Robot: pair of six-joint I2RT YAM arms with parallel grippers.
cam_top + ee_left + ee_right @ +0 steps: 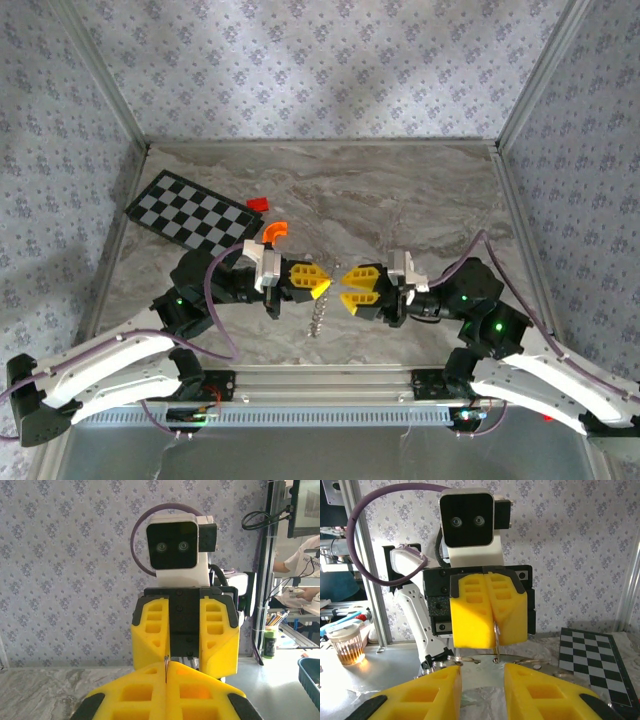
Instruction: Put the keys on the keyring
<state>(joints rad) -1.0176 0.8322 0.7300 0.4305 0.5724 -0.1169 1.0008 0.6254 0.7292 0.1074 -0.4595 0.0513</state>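
My left gripper (322, 287) and right gripper (346, 285) face each other tip to tip above the middle of the marble table (400, 200). The left gripper (166, 672) is shut on the keyring (166, 660), a thin silvery ring seen edge-on. In the right wrist view the keyring (495, 635) sticks out below the left gripper (495, 625) and hangs down. A jagged silvery strip (317, 318) dangles under the tips. My right gripper (482, 669) stands open just short of it, nothing clamped. Flat silvery metal (520, 662) with small holes lies past its fingertips. The keys I cannot pick out.
A black-and-white checkerboard (195, 215) lies at the far left of the table. A small red block (257, 203) sits by its right corner, with an orange curved plastic bit (275, 231) in front of that. Patterned walls close the sides and back.
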